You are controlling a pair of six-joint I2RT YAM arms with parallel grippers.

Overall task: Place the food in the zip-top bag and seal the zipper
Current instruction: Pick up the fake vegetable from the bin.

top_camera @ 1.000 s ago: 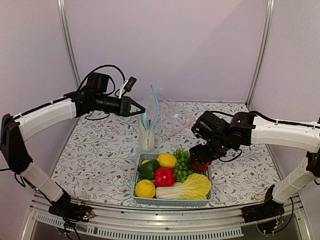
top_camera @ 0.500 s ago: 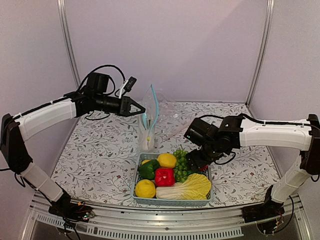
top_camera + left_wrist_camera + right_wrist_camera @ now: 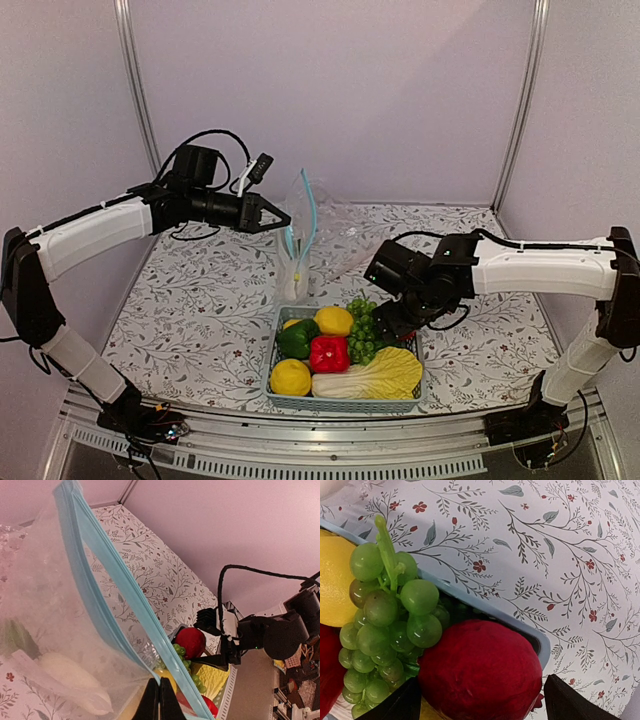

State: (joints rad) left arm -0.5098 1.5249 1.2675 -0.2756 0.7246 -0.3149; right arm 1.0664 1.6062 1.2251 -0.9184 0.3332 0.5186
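Red fruit (image 3: pixel 480 670) sits inside the wide-open right pincer (image 3: pixel 485 702); left pincer (image 3: pixel 159 700) pinches the zip-top bag (image 3: pixel 50 620).

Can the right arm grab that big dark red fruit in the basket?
Probably yes. Its open gripper straddles the red fruit, nothing lies on top, and only the grapes crowd one side.

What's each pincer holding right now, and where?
Left pincer pinches the zip-top bag at its mouth, beside the zipper. Right pincer holds nothing: open around the red fruit.
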